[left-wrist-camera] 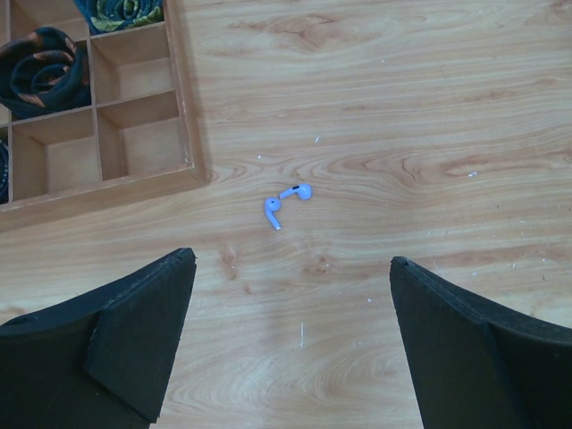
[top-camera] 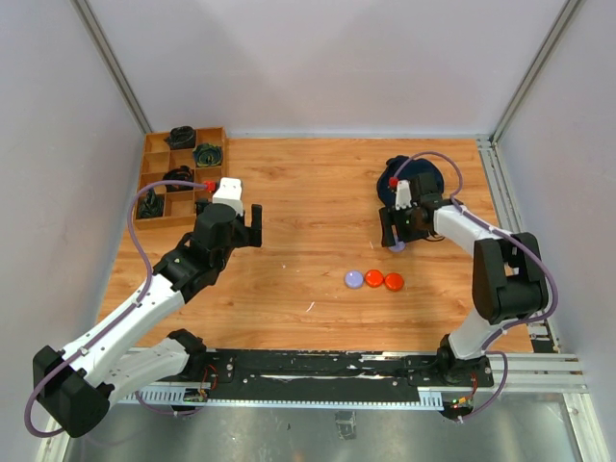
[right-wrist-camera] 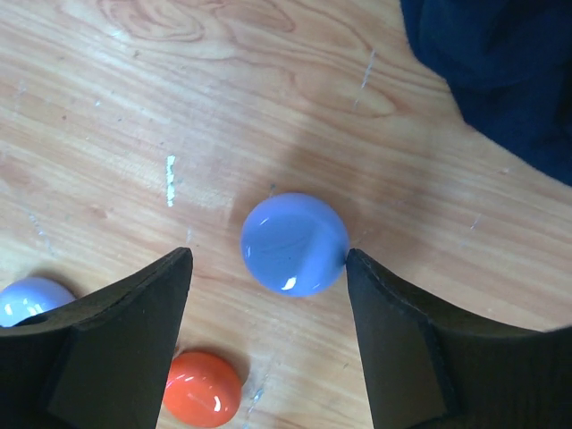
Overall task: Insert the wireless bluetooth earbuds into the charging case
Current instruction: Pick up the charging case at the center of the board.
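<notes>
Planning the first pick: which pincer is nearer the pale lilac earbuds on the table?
Left. The left pincer hangs open above the pale lilac earbuds, which lie just beyond its fingertips. The right pincer is far off across the table, open around a round lilac puck.

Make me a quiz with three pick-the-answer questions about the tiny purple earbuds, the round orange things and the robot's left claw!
1. Where do the lilac earbuds lie?
A in a gripper
B on the table beside the wooden tray
C inside the tray

2. How many orange-red pucks does the top view show?
A one
B two
C four

3. What is the left gripper doing?
A open, holding nothing
B shut on an earbud
C shut on a puck

Answers:
1 B, they lie on bare wood just outside the tray's wall.
2 B, two sit side by side next to a lilac puck.
3 A, its jaws stand wide apart with nothing between them.
</notes>
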Robot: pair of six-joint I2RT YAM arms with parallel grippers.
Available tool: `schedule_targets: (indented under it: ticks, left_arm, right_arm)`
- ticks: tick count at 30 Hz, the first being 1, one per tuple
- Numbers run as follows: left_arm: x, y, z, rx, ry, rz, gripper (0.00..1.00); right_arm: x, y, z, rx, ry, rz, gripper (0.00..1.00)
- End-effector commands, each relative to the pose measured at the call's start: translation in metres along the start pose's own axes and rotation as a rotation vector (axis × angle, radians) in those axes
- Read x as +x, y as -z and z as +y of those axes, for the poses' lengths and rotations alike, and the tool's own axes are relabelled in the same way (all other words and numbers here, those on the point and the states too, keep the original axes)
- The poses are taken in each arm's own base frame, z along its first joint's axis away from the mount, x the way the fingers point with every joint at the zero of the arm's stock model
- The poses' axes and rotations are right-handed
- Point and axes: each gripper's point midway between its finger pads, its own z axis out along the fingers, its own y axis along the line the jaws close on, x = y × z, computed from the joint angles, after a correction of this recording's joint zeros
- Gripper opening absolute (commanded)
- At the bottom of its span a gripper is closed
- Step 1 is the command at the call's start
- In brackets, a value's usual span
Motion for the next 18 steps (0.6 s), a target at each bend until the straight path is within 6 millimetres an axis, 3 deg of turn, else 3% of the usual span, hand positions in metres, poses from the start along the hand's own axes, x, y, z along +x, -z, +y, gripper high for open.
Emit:
schedule_targets:
  ticks: [1,12,18]
  left_arm:
    - [-0.005,-0.001,0.002,-0.001,0.024,-0.024,0.96]
    - [-0.003,-0.002,0.002,-0.006,0.021,-0.015,0.96]
    - [-0.002,-0.003,0.001,-0.002,0.018,-0.011,0.96]
  right_arm:
    - [0.011,0.008,0.022,-0.036,0.005,0.015,0.7]
    - [0.019,-0.004,0.008,0.052,0.056,0.042,0.66]
    - [0.023,-0.013,0.01,0.041,0.088,0.062,0.62]
